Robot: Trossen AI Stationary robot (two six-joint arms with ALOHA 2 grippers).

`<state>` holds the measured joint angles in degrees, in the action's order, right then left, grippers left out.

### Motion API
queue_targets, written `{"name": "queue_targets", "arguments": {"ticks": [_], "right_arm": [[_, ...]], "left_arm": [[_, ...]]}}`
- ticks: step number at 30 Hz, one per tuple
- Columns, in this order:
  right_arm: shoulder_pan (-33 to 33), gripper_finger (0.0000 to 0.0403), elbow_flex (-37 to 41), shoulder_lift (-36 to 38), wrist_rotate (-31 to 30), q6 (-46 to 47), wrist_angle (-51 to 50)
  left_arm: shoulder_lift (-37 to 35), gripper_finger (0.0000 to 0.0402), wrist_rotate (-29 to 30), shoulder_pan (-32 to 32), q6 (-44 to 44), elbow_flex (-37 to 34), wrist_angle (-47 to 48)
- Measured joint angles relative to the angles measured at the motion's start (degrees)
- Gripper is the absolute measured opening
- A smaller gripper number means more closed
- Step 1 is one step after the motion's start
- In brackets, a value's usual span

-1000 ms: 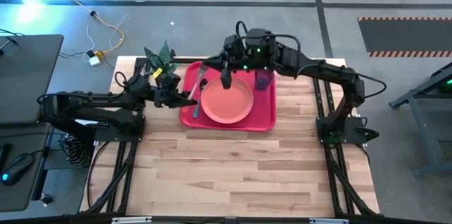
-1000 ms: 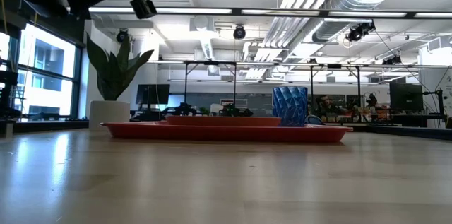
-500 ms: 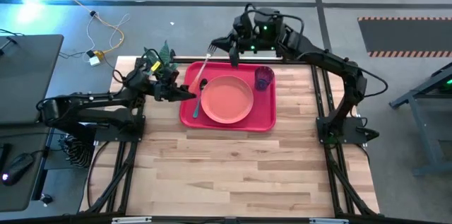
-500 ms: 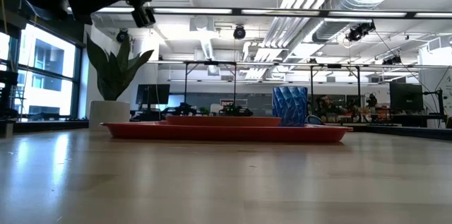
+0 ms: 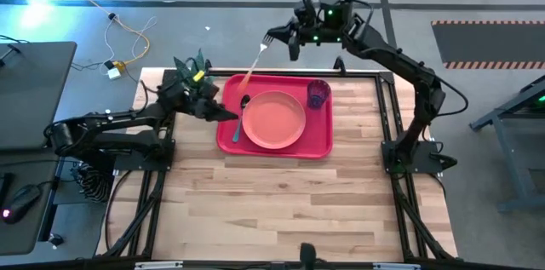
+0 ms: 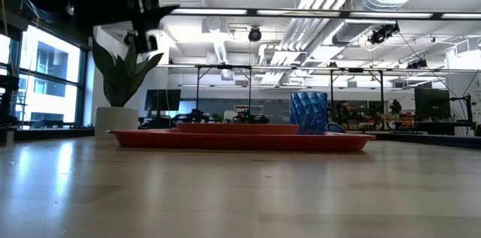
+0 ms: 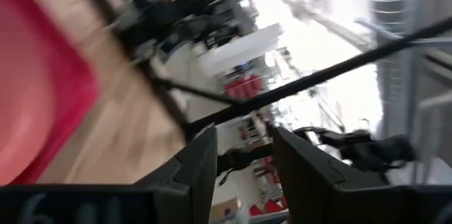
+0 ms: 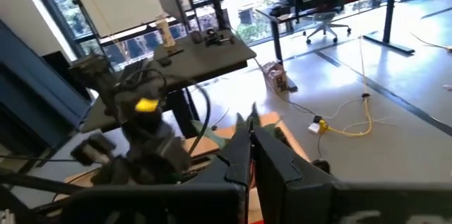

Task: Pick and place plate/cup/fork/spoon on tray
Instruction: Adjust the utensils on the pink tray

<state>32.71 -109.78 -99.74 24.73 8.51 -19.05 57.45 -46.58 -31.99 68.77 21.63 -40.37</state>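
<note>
Right tool (image 5: 292, 42), clenched on the fork (image 5: 255, 66), is now lifting it above-left of the tray (image 5: 319, 142), arm stretching up-frame; left tool (image 5: 223, 113) released.

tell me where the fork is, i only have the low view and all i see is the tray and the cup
Observer: The fork is up in the air over the far edge of the tray, clamped in the right gripper.
Operator: is the spoon on the tray
Observer: Yes, the spoon lies on it, on the left arm's side of the plate.
Operator: and the left arm
Observer: The left gripper is open and empty at the tray's left edge, next to the spoon.
</note>
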Motion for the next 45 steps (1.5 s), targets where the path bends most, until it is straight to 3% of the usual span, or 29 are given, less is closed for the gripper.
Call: {"name": "queue_targets", "arguments": {"ticks": [6, 21, 32, 45], "right_arm": [[3.09, 0.0, 0.0, 0.0, 3.25, -1.1, -0.9], [6.15, 0.0, 0.0, 0.0, 3.46, -7.48, -6.93], [7.67, 0.0, 0.0, 0.0, 6.43, -7.51, -6.94], [10.1, 0.0, 0.0, 0.0, 8.92, -8.12, -8.61]], "left_arm": [[0.0, 0.0129, 2.45, 0.13, -5.18, 0.0, 14.47], [-0.11, 0.0129, 12.2, 1.5, -7.71, 0.0, 35.99], [-2.14, 0.0129, 16.77, 6.53, -0.25, 0.0, 39.22], [-9.17, 0.0129, 28.8, 15.52, 8.86, 0.0, 42.1]]}}
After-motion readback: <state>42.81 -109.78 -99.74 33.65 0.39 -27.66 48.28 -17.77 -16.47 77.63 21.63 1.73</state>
